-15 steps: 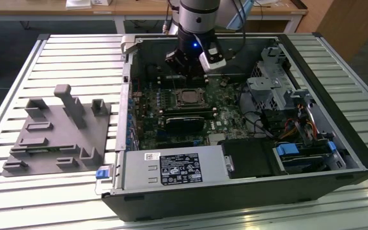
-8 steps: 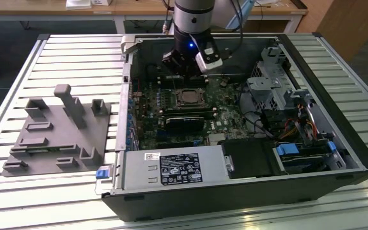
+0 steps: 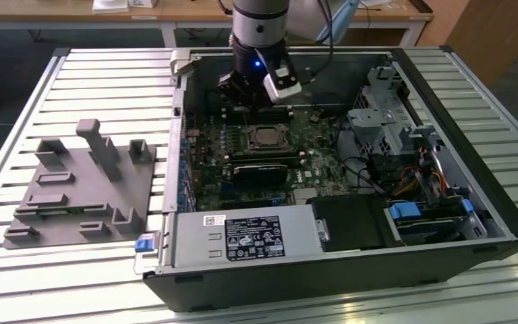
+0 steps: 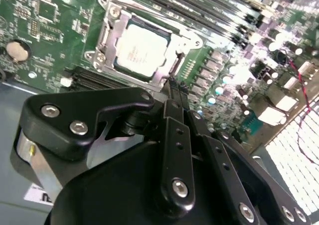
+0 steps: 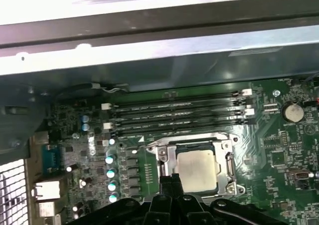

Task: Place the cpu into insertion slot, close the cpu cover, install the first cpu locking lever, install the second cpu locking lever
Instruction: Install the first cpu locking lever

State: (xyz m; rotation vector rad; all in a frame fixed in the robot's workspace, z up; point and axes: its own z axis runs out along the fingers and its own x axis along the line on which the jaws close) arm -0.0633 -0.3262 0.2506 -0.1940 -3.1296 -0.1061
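The gripper (image 5: 172,179) has its two black fingers pressed together with nothing between them, the tips just beside the one insertion slot (image 5: 230,166). There the single cpu (image 5: 197,170) lies flat under the one cpu cover (image 5: 194,144), its pale face showing through the cut-out. The first wrist view shows four long memory slots (image 5: 179,113) and one coin cell (image 5: 292,112); the exterior view adds the open computer case (image 3: 502,223) and, at the exterior view's left, one grey moulded holder (image 3: 79,182).

Silvery cpu (image 4: 138,48) flat in insertion slot (image 4: 102,38)
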